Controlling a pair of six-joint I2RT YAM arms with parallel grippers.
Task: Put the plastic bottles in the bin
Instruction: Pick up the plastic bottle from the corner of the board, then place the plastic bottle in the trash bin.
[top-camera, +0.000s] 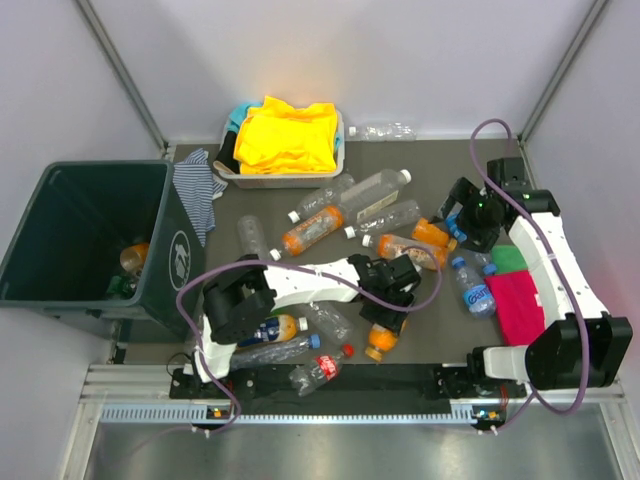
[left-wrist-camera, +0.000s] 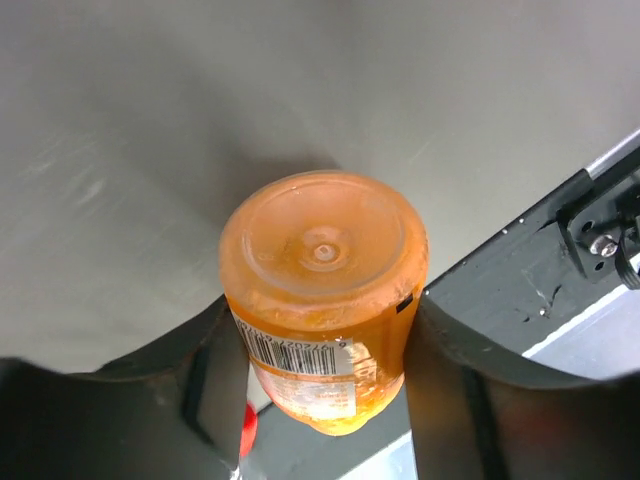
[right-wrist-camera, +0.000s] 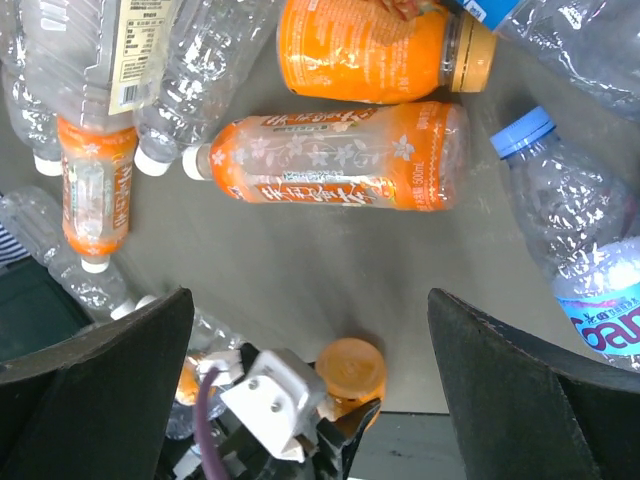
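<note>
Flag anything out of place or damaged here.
A striped cloth is draped over the bin's right edge. One clear bottle lies alone by the far wall, behind the white tray. Another bottle near the front edge looks crushed.

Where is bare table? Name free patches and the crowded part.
Back right: between the white tray, the clear bottle at the back and the right arm. Front right: between the orange bottle at the left claw, the blue-labelled bottle and the pink cloth. Crowded: the centre's bottle pile.
</note>
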